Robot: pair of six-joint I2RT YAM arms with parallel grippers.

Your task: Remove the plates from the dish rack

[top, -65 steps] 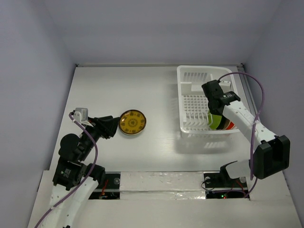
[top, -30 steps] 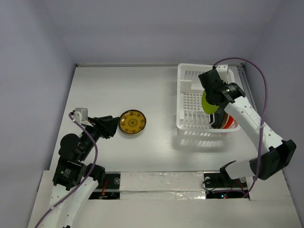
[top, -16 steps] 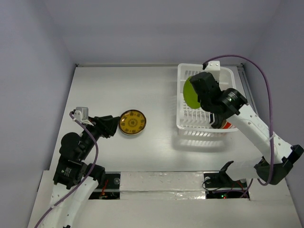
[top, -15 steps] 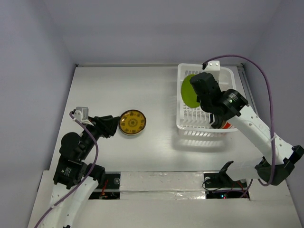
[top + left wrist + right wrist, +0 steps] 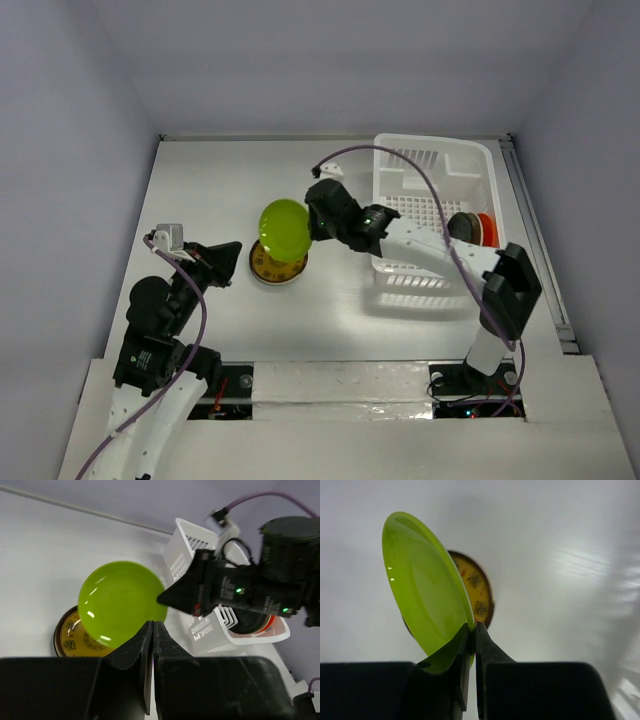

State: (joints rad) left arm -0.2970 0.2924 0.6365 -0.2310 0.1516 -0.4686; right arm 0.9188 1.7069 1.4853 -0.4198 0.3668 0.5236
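My right gripper [image 5: 309, 227] is shut on the rim of a lime green plate [image 5: 284, 230], which it holds tilted just above a yellow-and-brown patterned plate [image 5: 276, 268] lying flat on the table. The right wrist view shows the lime green plate [image 5: 422, 587] pinched at its lower edge between the fingers, with the patterned plate [image 5: 479, 596] behind it. At the right stands the white dish rack [image 5: 480, 150], with a black plate [image 5: 462, 228] and an orange-red plate [image 5: 487, 228] upright at its right end. My left gripper [image 5: 230, 255] is shut on nothing, just left of the patterned plate.
The right arm reaches from the near right across the rack's front to the table's middle, its purple cable [image 5: 400, 160] looping over the rack. Grey walls close off the table's back and sides. A taped strip [image 5: 340, 385] runs along the near edge.
The right arm lifted the lime green plate out of the rack and swung it left to above the patterned plate. My left gripper's jaws have shut; that arm has barely moved.
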